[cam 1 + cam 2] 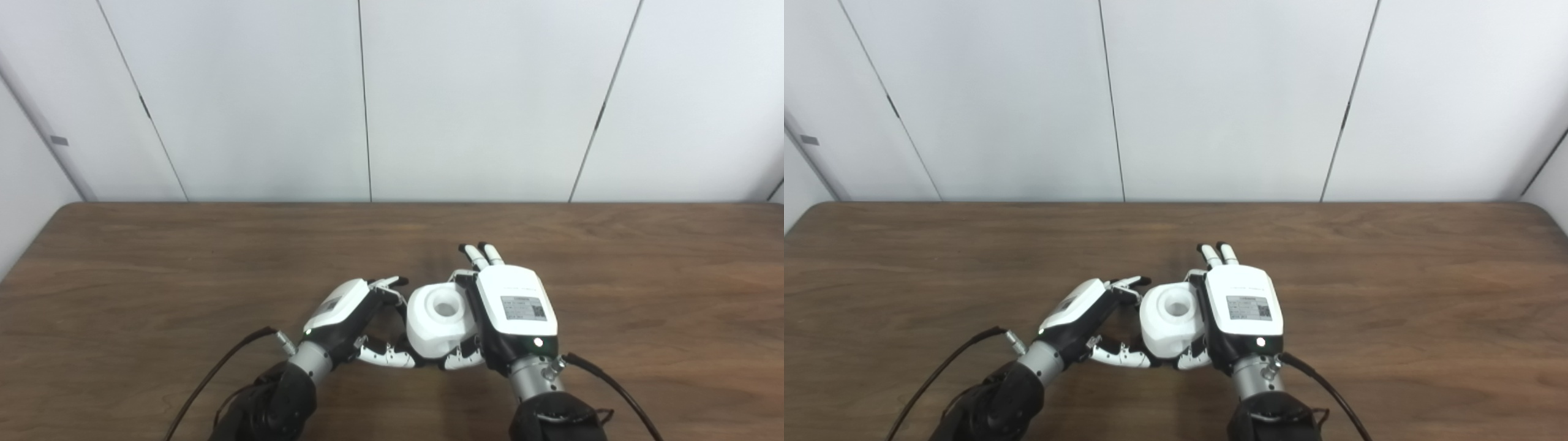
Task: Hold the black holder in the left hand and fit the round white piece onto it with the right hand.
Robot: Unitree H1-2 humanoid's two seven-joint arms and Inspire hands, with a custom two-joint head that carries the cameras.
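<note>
Your right hand [511, 306] clasped the round white piece [438, 318] above the worktop [122, 275]; your left hand [352, 318] curled against it, its grip unclear.

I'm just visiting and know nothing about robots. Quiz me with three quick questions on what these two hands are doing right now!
1. True or false: the round white piece lies alone on the table, away from both hands.
2. Which hand presses against the white piece from its right side? A) left hand B) right hand C) neither
3. Fill in: the top of the white piece shows a round ____.

Key
1. False. It sits between the two hands, with fingers curled under its near side.
2. B.
3. Hole (a hollow in its middle).

The black holder cannot be made out in either view, so nothing is asked about it.
</note>
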